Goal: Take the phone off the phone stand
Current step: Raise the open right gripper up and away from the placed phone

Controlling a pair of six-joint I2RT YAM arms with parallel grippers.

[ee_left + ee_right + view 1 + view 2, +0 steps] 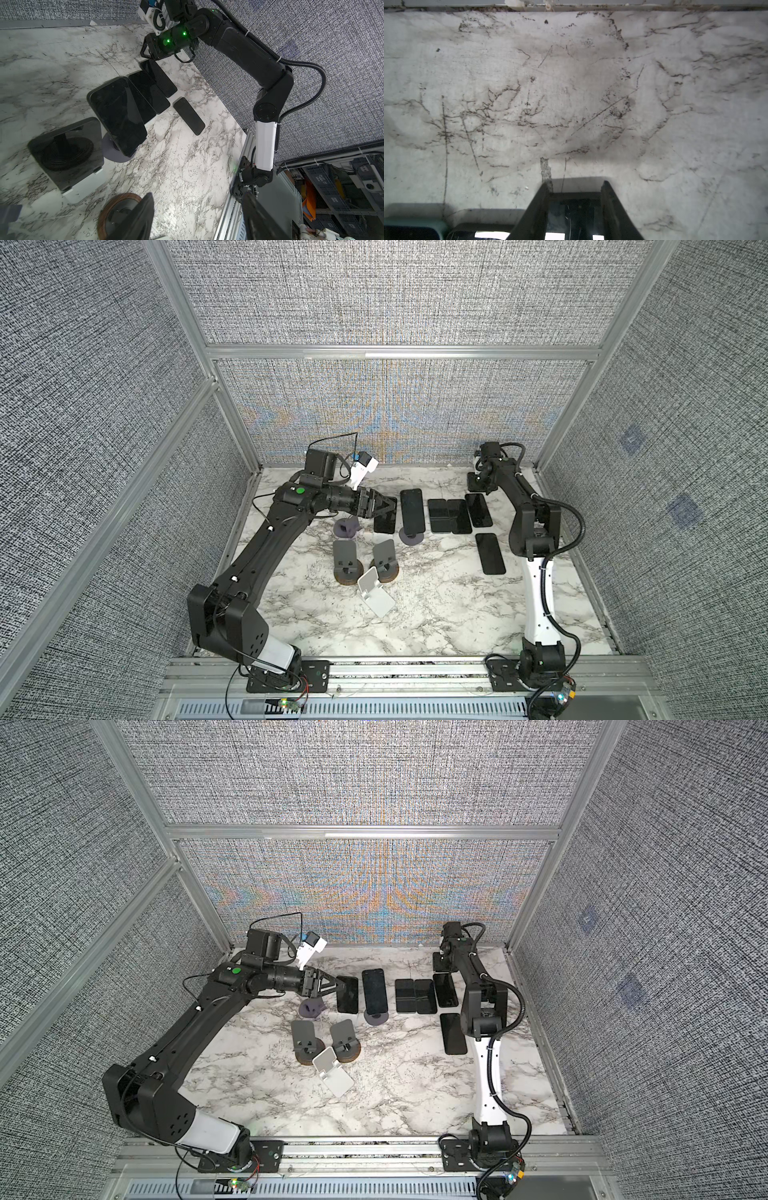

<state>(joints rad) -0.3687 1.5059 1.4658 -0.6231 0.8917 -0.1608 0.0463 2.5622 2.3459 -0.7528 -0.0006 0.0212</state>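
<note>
Glossy black phone [575, 207], marble-patterned table [571, 93].

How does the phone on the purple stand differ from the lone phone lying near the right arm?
The propped phone leans tilted on its purple stand; the lone phone lies flat on the table. The propped phone sits near the table's middle; the lone phone lies beside the right arm. Both are black with dark screens.

text: none legible | labels, brands: none legible | numbers, signs: none legible | phone [412, 512] screen: nothing legible
</note>
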